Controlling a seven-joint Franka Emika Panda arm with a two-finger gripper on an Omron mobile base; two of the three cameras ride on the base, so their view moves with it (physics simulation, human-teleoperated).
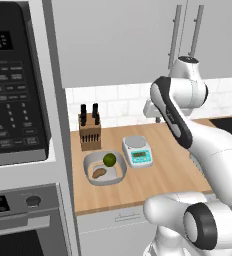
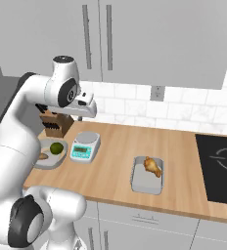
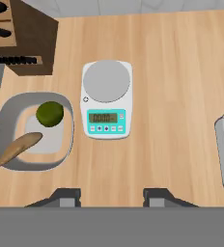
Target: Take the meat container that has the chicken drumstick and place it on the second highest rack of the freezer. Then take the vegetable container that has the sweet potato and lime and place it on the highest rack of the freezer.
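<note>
Nearest you on the wooden surface (image 2: 115,161), right of centre, sits the meat container (image 2: 147,175) with the chicken drumstick (image 2: 153,166) lying at its far end. Your fingers (image 3: 111,197) hover above the surface, partly spread with nothing between them. To the left, the vegetable container (image 1: 104,168) holds the lime (image 1: 109,159) and the sweet potato (image 1: 99,173), the lime on the far side. Just right of it stands the kitchen scale (image 1: 137,150). Farther back, near the wall, you see the knife block (image 1: 90,129), behind the vegetable container.
</note>
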